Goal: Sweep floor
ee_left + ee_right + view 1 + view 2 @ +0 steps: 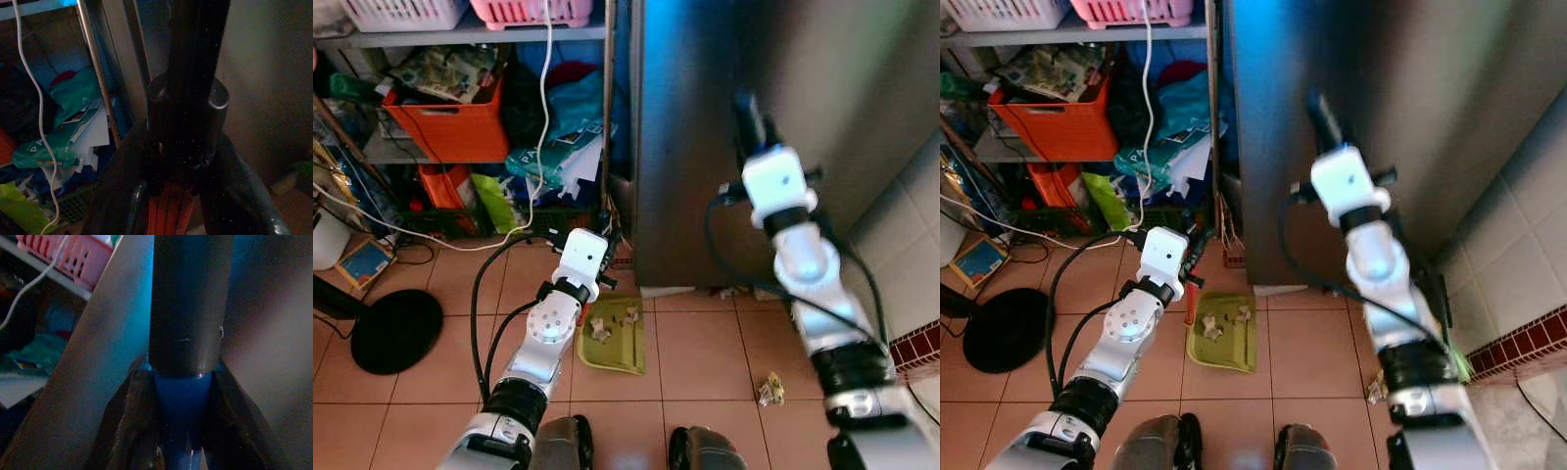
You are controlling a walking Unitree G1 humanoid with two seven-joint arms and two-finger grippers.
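A green dustpan (615,339) lies on the tiled floor in front of me, holding a few crumpled scraps (600,330). My left gripper (607,241) is shut on the dustpan's upright handle (188,58), which is black above and red-orange lower down. My right gripper (748,116) is raised before the grey cabinet and shut on a dark broom pole (188,303) with a blue section. Green bristles (1459,366) peek out beside my right arm. One crumpled scrap (771,390) lies on the floor to the right of the dustpan.
A tall grey metal cabinet (822,88) stands straight ahead. Left of it are cluttered shelves with an orange crate (450,125), bags and a hanging white cable (544,117). A black round stand base (396,330) sits at the left. A tiled wall (911,245) closes the right.
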